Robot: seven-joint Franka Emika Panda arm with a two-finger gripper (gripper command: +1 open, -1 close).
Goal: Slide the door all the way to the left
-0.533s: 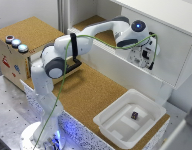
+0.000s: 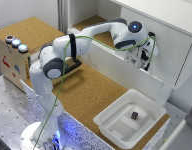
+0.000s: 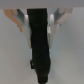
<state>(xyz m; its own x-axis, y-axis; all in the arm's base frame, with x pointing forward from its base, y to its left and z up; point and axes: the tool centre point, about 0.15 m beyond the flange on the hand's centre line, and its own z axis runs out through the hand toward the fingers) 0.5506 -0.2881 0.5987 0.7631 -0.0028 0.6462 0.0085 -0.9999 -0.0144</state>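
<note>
The door is a plain white panel standing at the exterior view's right half of the white cabinet. A black vertical handle sits on its face and fills the middle of the wrist view. My gripper reaches over the cabinet's low front wall to the door. In the wrist view its pale fingers stand tight against both sides of the handle, so it looks shut on it. The picture is blurred.
A wooden box with coloured buttons and a black drawer handle stands at the exterior view's left. A white bin holding a small dark object sits on the cork tabletop in front.
The arm and gripper stay at the door's handle; no clear movement of the door shows.
</note>
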